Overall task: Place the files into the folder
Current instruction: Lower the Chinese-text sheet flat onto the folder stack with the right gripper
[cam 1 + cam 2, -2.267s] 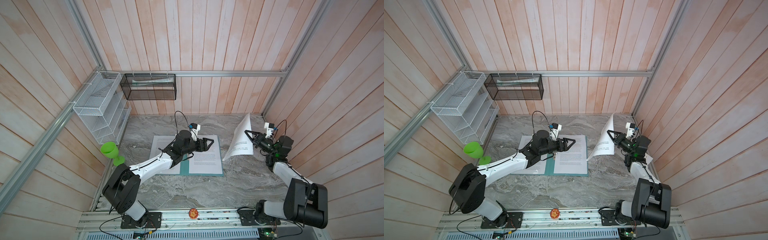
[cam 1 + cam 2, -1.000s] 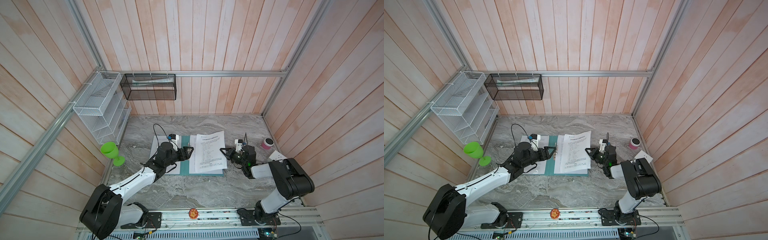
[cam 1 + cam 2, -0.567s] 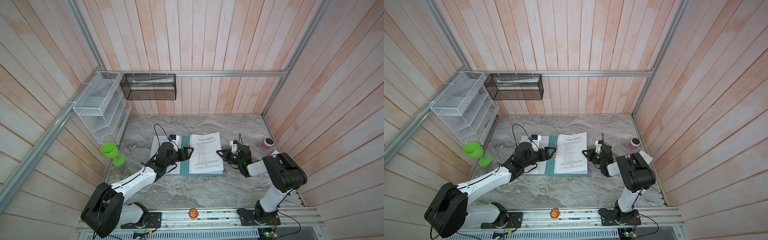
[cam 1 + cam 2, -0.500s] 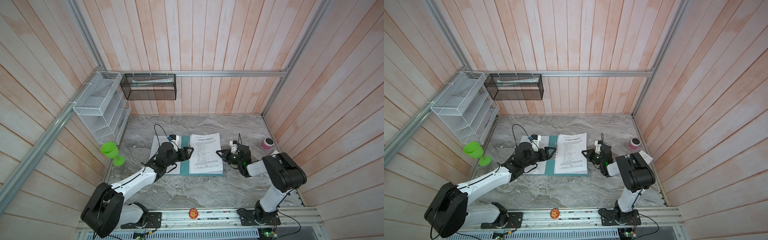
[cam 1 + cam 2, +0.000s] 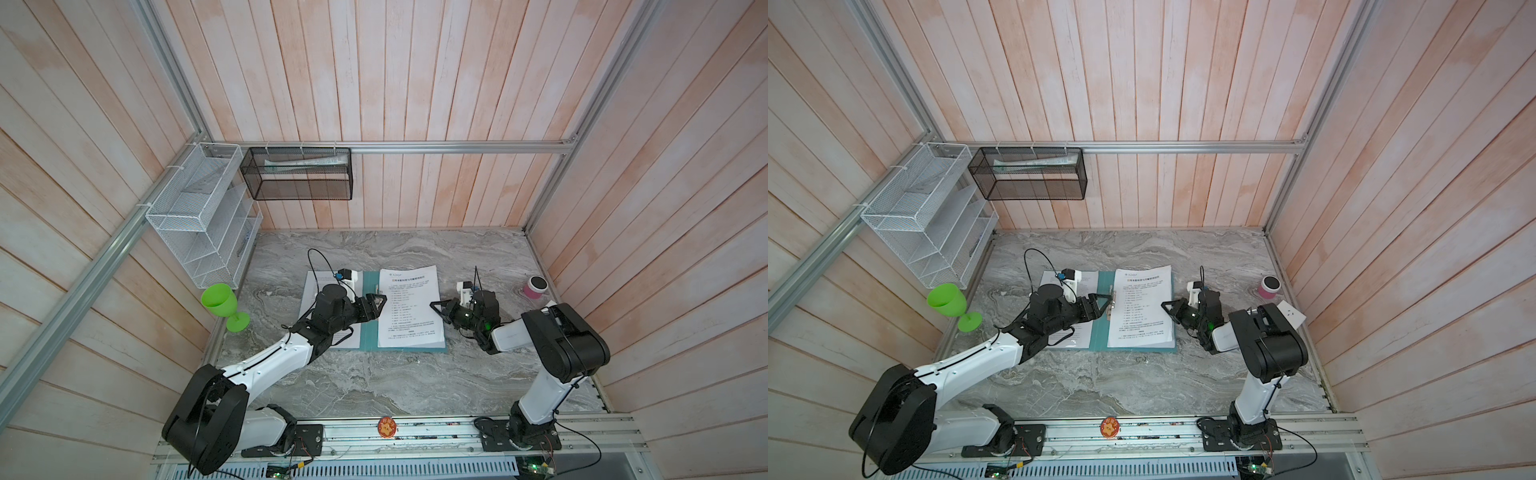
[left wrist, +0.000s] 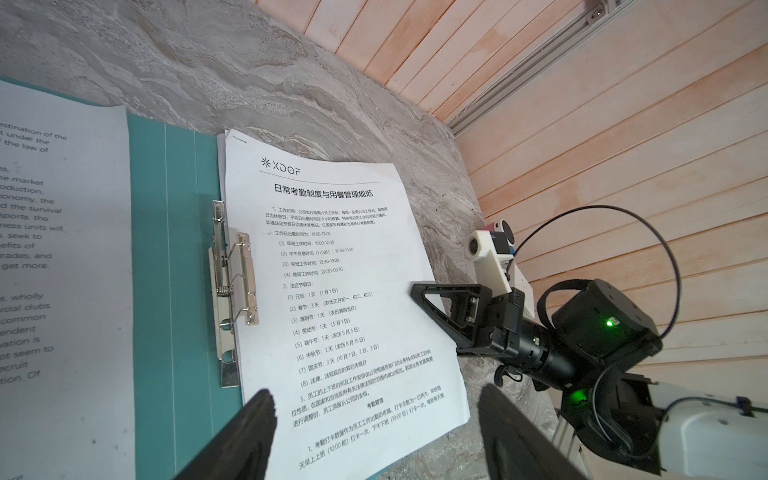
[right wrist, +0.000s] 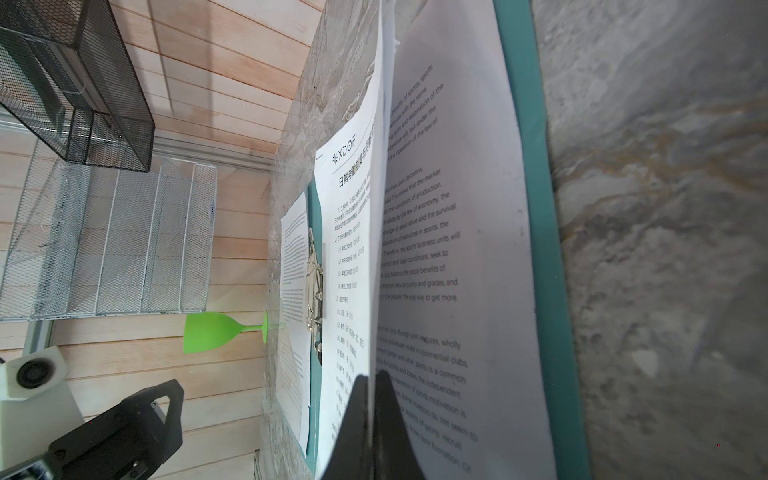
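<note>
The teal folder (image 5: 368,328) (image 5: 1100,328) lies open on the marble table, its metal clip (image 6: 232,282) (image 7: 313,291) at the spine. One of the files (image 5: 309,291) lies on its left cover, another (image 7: 457,249) on its right cover. A third sheet (image 5: 409,307) (image 6: 332,270) (image 7: 353,249) lies almost flat over the right one. My right gripper (image 5: 432,305) (image 7: 371,380) is shut on this sheet's outer edge. My left gripper (image 5: 376,301) (image 6: 374,411) is open well above the spine, holding nothing.
A green goblet (image 5: 220,301) stands at the table's left edge and a pink cup (image 5: 535,286) at its right edge. A white wire rack (image 5: 199,224) and a black mesh basket (image 5: 299,174) hang on the walls.
My right gripper has carried the sheet from upright at the right down onto the folder's right cover. My left gripper has drawn back to the spine and stayed still since.
</note>
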{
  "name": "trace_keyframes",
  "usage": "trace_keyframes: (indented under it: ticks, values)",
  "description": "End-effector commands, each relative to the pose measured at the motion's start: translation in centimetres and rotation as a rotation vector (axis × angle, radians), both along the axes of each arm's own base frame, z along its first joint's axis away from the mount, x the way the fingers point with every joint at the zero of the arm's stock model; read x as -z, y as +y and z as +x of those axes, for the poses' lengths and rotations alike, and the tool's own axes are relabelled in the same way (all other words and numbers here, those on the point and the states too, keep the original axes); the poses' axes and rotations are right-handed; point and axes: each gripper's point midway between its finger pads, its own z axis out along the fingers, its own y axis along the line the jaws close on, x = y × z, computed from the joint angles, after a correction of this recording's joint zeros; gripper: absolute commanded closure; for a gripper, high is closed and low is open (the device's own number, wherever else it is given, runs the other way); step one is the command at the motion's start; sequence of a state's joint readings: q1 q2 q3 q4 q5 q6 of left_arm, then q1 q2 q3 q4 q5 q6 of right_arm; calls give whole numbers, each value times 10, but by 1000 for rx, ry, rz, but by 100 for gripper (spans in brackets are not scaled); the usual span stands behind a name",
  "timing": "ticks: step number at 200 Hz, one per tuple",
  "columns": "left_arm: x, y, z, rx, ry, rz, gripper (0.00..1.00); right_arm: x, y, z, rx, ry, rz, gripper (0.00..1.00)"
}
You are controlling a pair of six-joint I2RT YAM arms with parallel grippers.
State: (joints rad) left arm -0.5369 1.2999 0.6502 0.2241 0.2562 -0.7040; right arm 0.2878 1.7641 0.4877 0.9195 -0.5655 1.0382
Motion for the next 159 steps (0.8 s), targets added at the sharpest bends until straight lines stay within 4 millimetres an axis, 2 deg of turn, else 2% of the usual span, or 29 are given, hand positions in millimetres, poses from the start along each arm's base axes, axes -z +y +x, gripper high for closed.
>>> trace_keyframes:
  ticks: [1,33,80,159]
  values:
    - [11,2,-1,3,19,9,21,1,3,4,-10,-14,-24,100]
    - [11,1,-1,6,23,8,21,0,5,5,-24,-11,-30,100]
    - [11,0,0,5,26,4,21,9,7,5,-23,28,-92,100]
    - [13,0,0,2,30,10,21,14,3,5,-11,49,-198,86]
